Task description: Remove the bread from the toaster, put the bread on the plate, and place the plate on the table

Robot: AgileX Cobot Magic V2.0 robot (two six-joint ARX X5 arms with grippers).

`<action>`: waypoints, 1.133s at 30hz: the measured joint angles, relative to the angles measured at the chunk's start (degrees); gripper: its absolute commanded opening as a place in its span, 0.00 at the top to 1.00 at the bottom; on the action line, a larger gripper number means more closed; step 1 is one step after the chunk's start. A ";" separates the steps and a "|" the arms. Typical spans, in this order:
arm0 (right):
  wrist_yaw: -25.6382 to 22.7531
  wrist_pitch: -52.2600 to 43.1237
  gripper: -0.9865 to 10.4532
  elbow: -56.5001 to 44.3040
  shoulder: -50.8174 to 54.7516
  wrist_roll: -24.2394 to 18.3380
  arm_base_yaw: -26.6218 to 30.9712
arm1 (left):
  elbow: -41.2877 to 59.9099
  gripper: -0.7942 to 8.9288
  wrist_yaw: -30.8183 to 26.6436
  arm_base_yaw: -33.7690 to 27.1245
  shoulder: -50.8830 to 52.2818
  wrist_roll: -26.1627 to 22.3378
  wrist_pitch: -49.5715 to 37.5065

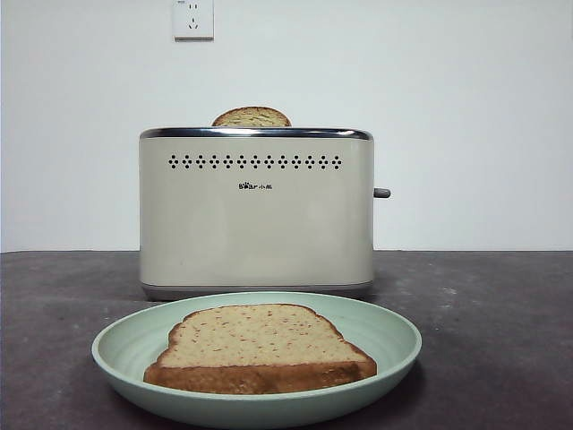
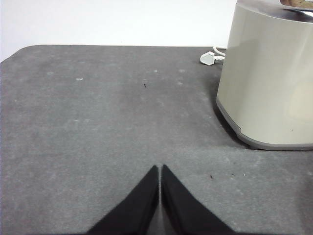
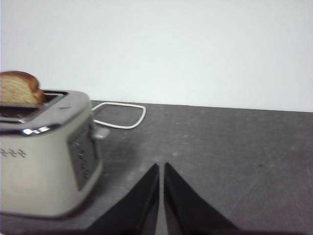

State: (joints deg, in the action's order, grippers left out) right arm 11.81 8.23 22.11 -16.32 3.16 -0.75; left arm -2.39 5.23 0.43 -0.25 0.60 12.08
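Note:
The bread (image 1: pixel 260 345) lies flat on the mint-green plate (image 1: pixel 125 345), which rests on the table (image 1: pixel 501 331) in front of the cream toaster (image 1: pixel 256 215). A second slice (image 1: pixel 252 117) shows only its domed top in the toaster slot; it also shows in the right wrist view (image 3: pixel 18 88). My left gripper (image 2: pixel 160 169) is shut and empty, low over the table, with the toaster (image 2: pixel 269 78) off to one side. My right gripper (image 3: pixel 161 166) is shut and empty beside the toaster's lever end (image 3: pixel 46 152). Neither gripper shows in the front view.
A white power cord (image 3: pixel 120 117) loops on the table behind the toaster, and its plug (image 2: pixel 210 58) lies by the toaster's far corner. A wall socket (image 1: pixel 192 18) sits on the white wall behind.

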 measured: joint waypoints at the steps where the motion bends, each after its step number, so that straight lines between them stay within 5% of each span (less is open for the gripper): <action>1: 0.00 -1.62 0.91 -2.49 1.33 0.00 0.48 | 0.00 0.91 0.00 0.00 0.00 0.00 0.00; 13: -2.95 -5.07 0.91 -19.21 13.40 -0.24 1.88 | 0.00 0.91 0.00 0.00 0.00 0.00 0.00; 34: -2.97 1.66 0.91 -20.72 16.06 -0.20 1.88 | 0.00 0.91 0.00 0.00 0.00 0.00 0.00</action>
State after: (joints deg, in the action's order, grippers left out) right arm 8.84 9.89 1.39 -0.25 2.96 1.13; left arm -2.39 5.23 0.43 -0.25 0.60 12.08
